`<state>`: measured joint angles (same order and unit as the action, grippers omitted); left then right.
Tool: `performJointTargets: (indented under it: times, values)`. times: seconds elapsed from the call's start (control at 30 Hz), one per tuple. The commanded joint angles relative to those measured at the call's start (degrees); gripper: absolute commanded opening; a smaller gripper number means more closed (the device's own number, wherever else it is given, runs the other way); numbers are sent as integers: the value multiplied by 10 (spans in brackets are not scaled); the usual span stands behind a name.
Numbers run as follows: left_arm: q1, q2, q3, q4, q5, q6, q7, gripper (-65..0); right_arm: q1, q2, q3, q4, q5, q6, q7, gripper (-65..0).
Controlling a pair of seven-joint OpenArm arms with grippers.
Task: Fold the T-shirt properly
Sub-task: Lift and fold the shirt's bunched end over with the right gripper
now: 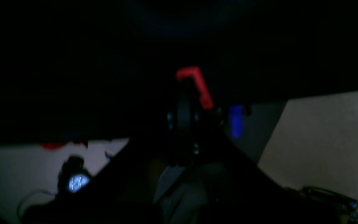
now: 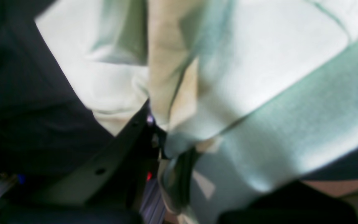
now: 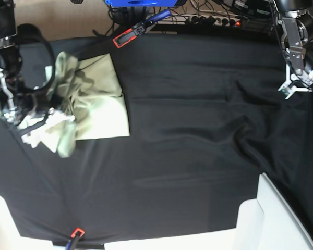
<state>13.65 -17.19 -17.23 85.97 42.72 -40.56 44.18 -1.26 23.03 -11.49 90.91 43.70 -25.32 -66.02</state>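
Note:
The pale mint-green T-shirt lies crumpled at the left of the table, with one flat panel spread toward the middle. Its left part is bunched and lifted. My right gripper is shut on that bunched edge. In the right wrist view the T-shirt fills the frame, and a fold of it is pinched at the right gripper beside a dark finger. My left gripper hangs at the far right above the black cloth, shut and holding nothing. The left wrist view is almost black.
A black cloth covers the table, wrinkled toward the right. Red clamps pin it at the back and the front edge; one red clamp shows in the left wrist view. Cables and a power strip run along the back. White shapes stand front right.

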Motion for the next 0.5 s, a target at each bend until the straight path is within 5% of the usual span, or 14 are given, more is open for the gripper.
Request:
performJointTargets:
  times: [0.0,0.1,0.33,0.47]
  values:
    - [-2,-10,0,8,8,6,5,-650,17,10,-10,10,-4,-10,1,-649]
    - [-2,-10,11,9,8,6,5,-650,24,9,-49,13,-74,-37,-3,-650]
    - [-2,-9,12,9,8,6,5,-650,28,0,-99,25,-189,-41,-20,-650]
    - [-2,-9,16,8,9,6,5,-650,28,-32,-104,47,-263,-41,-48,-650]
